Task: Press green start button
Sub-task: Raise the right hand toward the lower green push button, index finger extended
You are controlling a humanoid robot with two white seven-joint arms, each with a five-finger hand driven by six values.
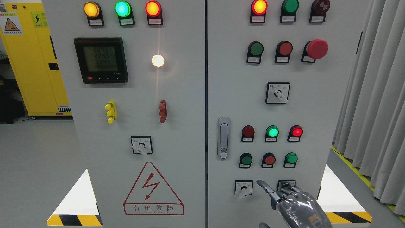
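On the grey cabinet's right door (316,104), a lower row holds a green push button (246,160), a red one (269,159) and another green one (291,158). An upper row has a green button (256,49) too. My right hand (286,198) comes in at the lower right, just below the lower row. Its index finger (265,186) points up and to the left, the other fingers are curled, and it holds nothing. The fingertip is apart from every button. It partly hides a rotary switch (286,183). The left hand is not in view.
Above the lower row are a dark red lamp (248,131), a lit green lamp (272,131) and a lit red lamp (296,131). A door handle (223,137) and a rotary switch (244,188) lie left of my hand. A red mushroom stop button (317,48) sits top right. Curtains (373,95) hang right.
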